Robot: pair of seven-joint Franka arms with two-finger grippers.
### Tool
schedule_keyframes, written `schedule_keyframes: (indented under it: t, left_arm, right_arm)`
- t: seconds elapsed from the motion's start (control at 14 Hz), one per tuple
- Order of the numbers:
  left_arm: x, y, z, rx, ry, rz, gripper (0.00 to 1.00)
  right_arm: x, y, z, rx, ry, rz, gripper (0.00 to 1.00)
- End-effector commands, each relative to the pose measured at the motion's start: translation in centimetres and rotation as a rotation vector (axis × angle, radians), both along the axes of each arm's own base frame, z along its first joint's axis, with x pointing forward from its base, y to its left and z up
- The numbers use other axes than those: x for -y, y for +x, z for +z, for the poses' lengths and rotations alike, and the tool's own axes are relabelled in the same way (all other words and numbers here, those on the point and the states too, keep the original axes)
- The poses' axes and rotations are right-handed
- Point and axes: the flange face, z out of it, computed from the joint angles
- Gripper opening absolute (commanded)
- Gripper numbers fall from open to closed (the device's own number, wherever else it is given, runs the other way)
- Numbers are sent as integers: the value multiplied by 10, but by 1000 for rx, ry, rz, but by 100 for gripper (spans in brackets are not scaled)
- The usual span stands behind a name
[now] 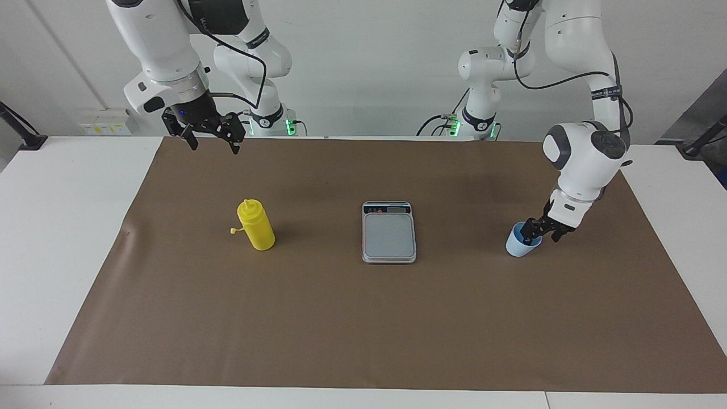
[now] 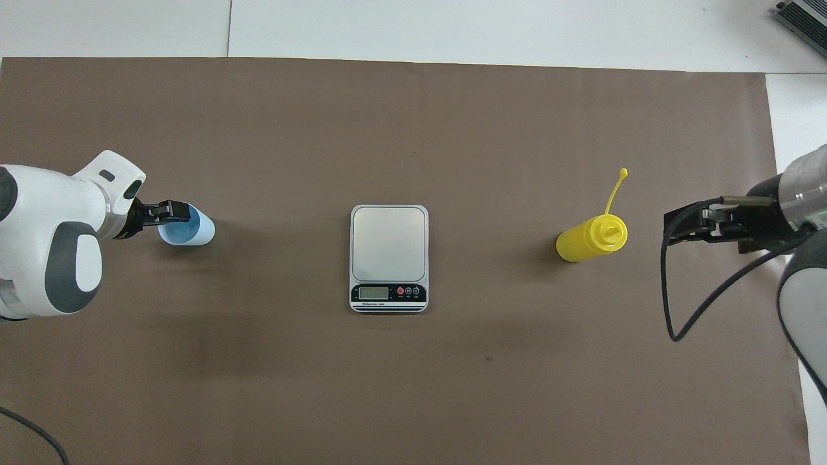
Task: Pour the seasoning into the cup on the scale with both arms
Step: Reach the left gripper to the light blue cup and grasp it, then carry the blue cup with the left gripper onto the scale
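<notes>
The left arm bent down from its base with its wrist tipped steeply, and the left claw (image 1: 539,227) sat at the rim of the cup (image 1: 519,245), its fingers still open around that rim with one inside the cup. The cup stood on the brown mat (image 1: 363,318) that covered the table (image 1: 34,255), directly under the left claw at the left arm's end. The scale (image 2: 389,257) lay flat at the middle of the mat, well apart from both claws and between them, its dark display strip on the edge nearer the robots. The seasoning (image 2: 591,237) stood upright toward the right arm's end, its small cap dangling on a tether beside it, and it lay below the right claw and about as far from the robots. The right arm hung raised, and the right claw (image 1: 213,141) hovered high over the mat's right side, its fingers spread and gripping nothing.
</notes>
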Motion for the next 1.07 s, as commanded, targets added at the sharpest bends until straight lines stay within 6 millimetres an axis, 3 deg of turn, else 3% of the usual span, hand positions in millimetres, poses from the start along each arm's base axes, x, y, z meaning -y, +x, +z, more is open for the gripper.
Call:
schedule_keyframes:
  t: [0.0,0.07,0.29,0.5,0.86,1.0]
  left_arm:
    - [1,-7,0,0,-7,14,8]
    - [2,-6,1,0,-7,9,0]
    - [1,-6,2,-15,-7,7,0]
    - [1,4,16,-52,-10,4,0]
    - [6,27,61,-21,-14,-2,0]
    - [32,34,86,-17,-26,-6,0]
  right_arm:
    - [4,-6,1,0,4,14,100]
    - [4,-6,1,0,4,14,100]
    - [4,-6,1,0,4,14,100]
    - [3,-6,1,0,4,16,100]
    - [3,-6,1,0,4,16,100]
    - [3,-6,1,0,4,16,100]
